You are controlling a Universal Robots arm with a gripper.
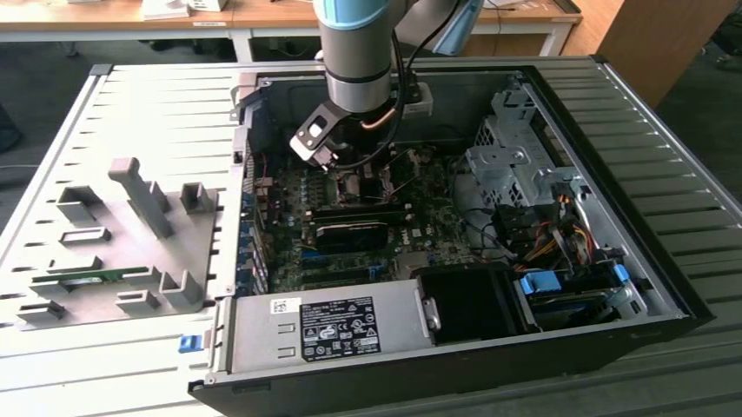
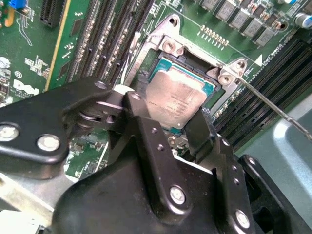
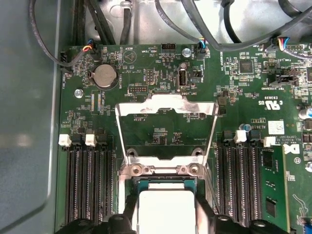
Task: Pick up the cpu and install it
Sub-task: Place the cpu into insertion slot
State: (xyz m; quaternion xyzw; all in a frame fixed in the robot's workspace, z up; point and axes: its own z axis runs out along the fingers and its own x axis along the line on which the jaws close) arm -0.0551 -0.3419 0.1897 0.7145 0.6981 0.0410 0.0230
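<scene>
The arm point(image 1: 360, 52) is reached down into the open computer case point(image 1: 684, 287), which lies on the slatted surface point(image 1: 151, 95). In the exterior view the jaws are placed over the motherboard point(image 1: 347, 217), toward 12 o'clock of the case's middle, with the power supply point(image 1: 330, 326) at 6 o'clock from them and the parts fixture point(image 1: 128, 226) at 9 o'clock, outside the case.

In both wrist views the cpu point(image 2: 178, 97) is seen lying level in, or just above, the socket point(image 2: 161, 58). The jaws are closed against two of its opposite edges, and no gap is seen on either side. The load plate point(image 3: 165, 105) is swung open and the lever wire point(image 2: 273, 105) is unlatched, so the installing is judged close to seating but not locked.

Several faults are to be feared. If the cpu is turned or shifted against the socket's keying, the contacts beneath could be bent under pressure. If one edge is freed before the other, the chip could be tipped or dragged out of its seat. The socket frame is crowded closely by the jaws and could be struck, and the lever wire alongside could be snagged.
</scene>
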